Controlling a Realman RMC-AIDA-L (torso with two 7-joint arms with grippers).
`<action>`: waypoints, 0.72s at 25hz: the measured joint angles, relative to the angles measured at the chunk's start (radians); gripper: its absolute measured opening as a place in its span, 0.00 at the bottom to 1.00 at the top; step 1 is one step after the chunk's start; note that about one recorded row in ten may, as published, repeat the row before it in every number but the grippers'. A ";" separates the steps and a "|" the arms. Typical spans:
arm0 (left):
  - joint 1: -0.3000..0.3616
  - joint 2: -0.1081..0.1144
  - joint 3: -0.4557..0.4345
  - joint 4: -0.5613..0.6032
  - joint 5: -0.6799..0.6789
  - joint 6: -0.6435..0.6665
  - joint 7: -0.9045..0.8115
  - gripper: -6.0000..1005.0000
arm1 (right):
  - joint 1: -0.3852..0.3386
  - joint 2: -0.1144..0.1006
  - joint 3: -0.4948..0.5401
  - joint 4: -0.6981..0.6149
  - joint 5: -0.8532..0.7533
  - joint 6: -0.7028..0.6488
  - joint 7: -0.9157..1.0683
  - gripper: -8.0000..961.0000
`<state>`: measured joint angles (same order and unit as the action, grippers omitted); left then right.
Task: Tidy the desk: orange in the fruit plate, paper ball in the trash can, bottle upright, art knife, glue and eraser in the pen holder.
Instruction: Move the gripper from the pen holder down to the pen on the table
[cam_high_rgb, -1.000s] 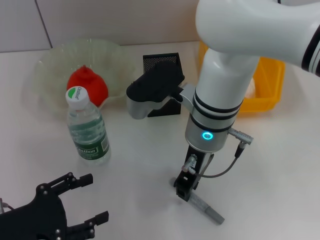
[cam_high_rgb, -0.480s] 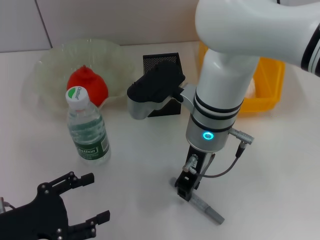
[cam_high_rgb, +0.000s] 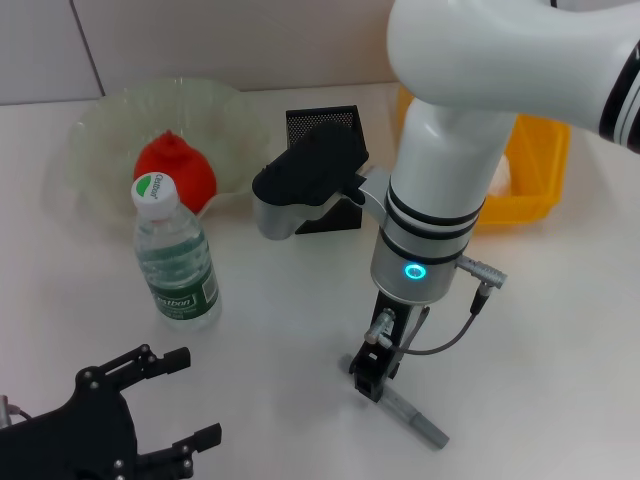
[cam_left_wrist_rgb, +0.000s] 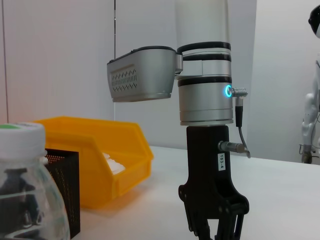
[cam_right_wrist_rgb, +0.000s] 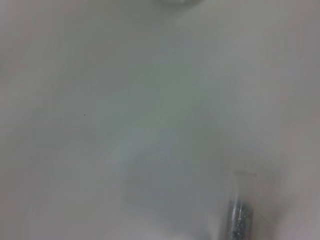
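Risk notes: right claw (cam_high_rgb: 372, 378) stood tip-down over one end of grey art knife (cam_high_rgb: 412, 414) on tabletop (cam_high_rgb: 560, 330); whether clamped on it, could not tell. End-grip could let knife pivot or slip during lift toward pen holder (cam_high_rgb: 322, 125) (narrow mouth). Left claw (cam_high_rgb: 160, 405) parked near front edge, fingers apart. Bottle (cam_high_rgb: 176, 262) upright, orange (cam_high_rgb: 175, 172) in fruit plate (cam_high_rgb: 100, 125).

- The right arm (cam_high_rgb: 440, 190) stands over the frame's centre, its gripper (cam_high_rgb: 372, 378) down on the grey knife (cam_high_rgb: 412, 415), blocking reach to the black mesh holder (cam_high_rgb: 323, 130) and yellow bin (cam_high_rgb: 535, 175) behind.
- The upright bottle (cam_high_rgb: 175, 255) stands left of centre, just before the green bowl (cam_high_rgb: 110, 125).
- Bare desk (cam_high_rgb: 285, 330) lies between bottle and right arm.
- The left gripper (cam_high_rgb: 150, 410) sits at lower left.
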<state>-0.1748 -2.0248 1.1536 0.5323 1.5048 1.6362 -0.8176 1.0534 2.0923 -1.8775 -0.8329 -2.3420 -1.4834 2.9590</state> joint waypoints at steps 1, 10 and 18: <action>0.000 0.000 0.001 0.000 0.000 0.001 0.000 0.81 | 0.000 0.000 0.000 0.000 0.000 0.000 0.000 0.31; 0.000 0.000 0.002 0.000 0.000 0.002 0.000 0.81 | 0.002 0.000 0.000 0.003 0.000 0.000 0.000 0.31; 0.000 0.000 0.002 0.000 0.000 0.002 0.000 0.81 | 0.003 0.000 -0.001 0.003 0.000 0.000 0.000 0.31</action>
<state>-0.1748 -2.0248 1.1551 0.5323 1.5049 1.6384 -0.8175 1.0568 2.0923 -1.8788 -0.8298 -2.3421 -1.4829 2.9590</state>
